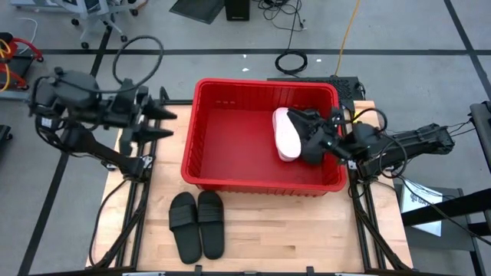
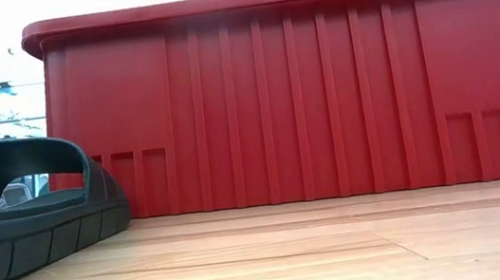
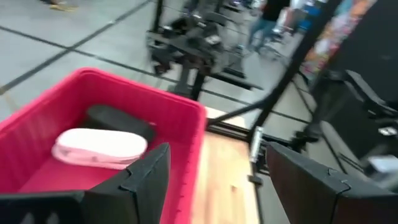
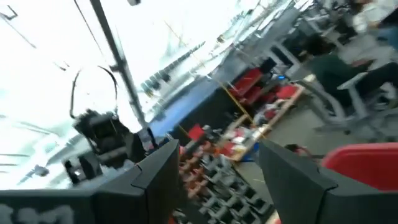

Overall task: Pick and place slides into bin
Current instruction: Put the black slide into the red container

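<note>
Though both arms' fingers stand wide and empty, two black slides (image 1: 196,224) wait outside the red bin (image 1: 262,184): light, flexible, likely best pinched across the strap.

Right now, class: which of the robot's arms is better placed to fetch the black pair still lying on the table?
Probably the left. Its open gripper hangs free beside the bin, on the black slides' side. The right gripper reaches over the bin, by the pink slide.
</note>
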